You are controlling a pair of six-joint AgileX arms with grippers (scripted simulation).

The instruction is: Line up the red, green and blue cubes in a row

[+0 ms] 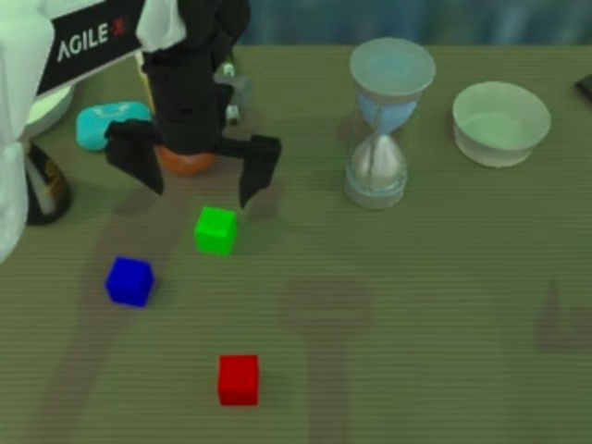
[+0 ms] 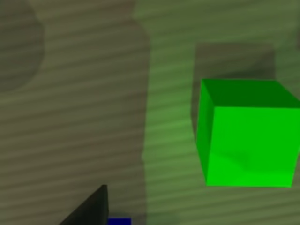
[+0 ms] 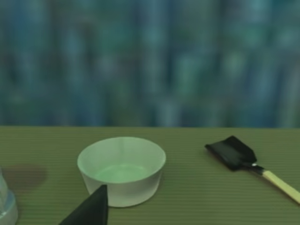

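Observation:
The green cube [image 1: 215, 229] rests on the table just in front of my left gripper [image 1: 201, 194], which hovers open above it with nothing between its jaws. In the left wrist view the green cube [image 2: 246, 133] appears large, beside one dark finger [image 2: 93, 208], and a sliver of the blue cube [image 2: 118, 221] shows at the edge. The blue cube [image 1: 129, 280] lies to the left of and nearer than the green one. Closer to the front edge, the red cube [image 1: 238, 379] stands alone. My right arm is outside the top view; one of its fingers [image 3: 93, 208] shows in the right wrist view, holding nothing.
A teal soap bar [image 1: 106, 123], an orange object [image 1: 185, 164] and a dark bottle [image 1: 42, 185] crowd the back left. An hourglass [image 1: 381, 120] and a white bowl [image 1: 500, 122] stand at the back right. A black shovel [image 3: 234, 152] lies beside the bowl [image 3: 122, 168].

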